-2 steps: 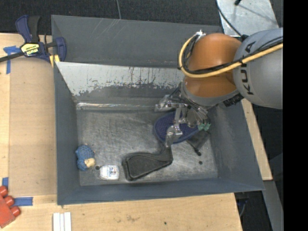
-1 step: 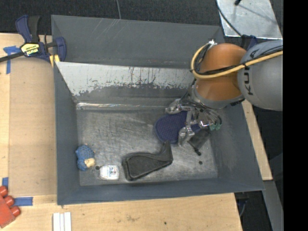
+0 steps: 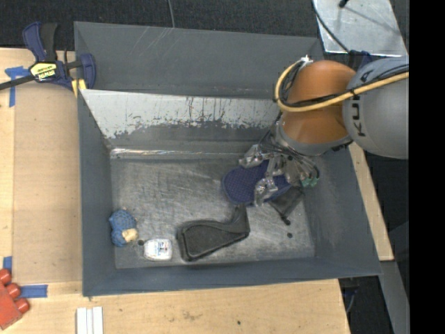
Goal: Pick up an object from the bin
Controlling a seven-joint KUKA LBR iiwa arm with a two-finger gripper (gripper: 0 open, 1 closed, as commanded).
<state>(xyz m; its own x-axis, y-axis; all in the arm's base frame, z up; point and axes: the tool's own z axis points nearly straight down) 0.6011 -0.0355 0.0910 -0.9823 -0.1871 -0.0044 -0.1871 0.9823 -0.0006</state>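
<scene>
My gripper is low in the right part of the bin, under the arm's orange cover. Against its left side lies a dark blue rounded thing, flat like a pad or cap, and the gripper's metal parts touch or overlap its right edge. A small black piece sits just below and right of the gripper. A black, flat, curved thing with a short neck lies on the floor in front of the blue one.
Near the front left corner are a small blue-and-tan figure and a little white item. The bin's back wall slopes up behind the gripper, and the right wall is close beside it.
</scene>
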